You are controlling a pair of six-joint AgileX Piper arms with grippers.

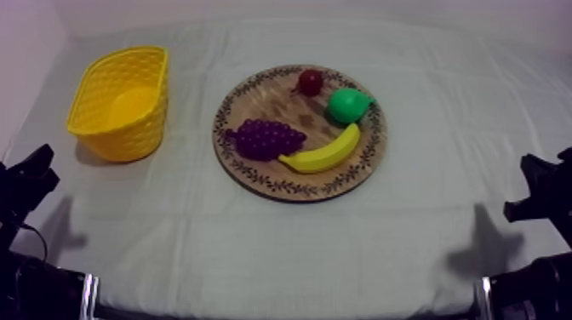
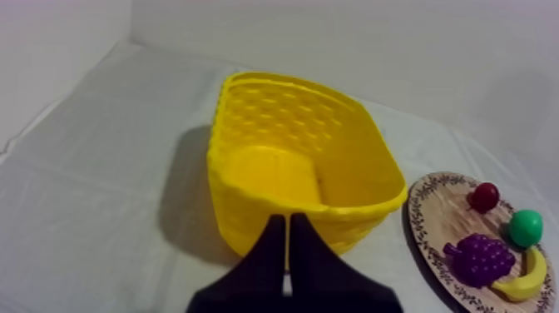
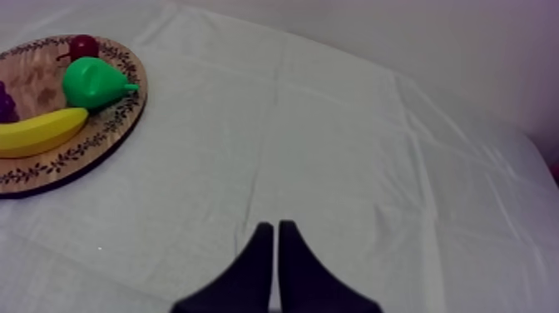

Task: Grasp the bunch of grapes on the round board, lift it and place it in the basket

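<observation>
left arm (image 1: 24, 183): low at its own side | left hand (image 2: 287, 220): fingers (image 2: 268, 250) together in a narrow wedge, nothing held | right arm (image 1: 545, 191): low at its side | right hand (image 3: 275, 225): same wedge, nothing held

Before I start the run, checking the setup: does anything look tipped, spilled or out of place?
Nothing stands out. The yellow basket stands upright; the bunch of grapes, banana, pear and small red fruit all lie on the wooden board.

purple bunch of grapes (image 1: 267, 138) lies on wooden board (image 1: 255, 94); yellow basket (image 1: 95, 83) upright.
</observation>
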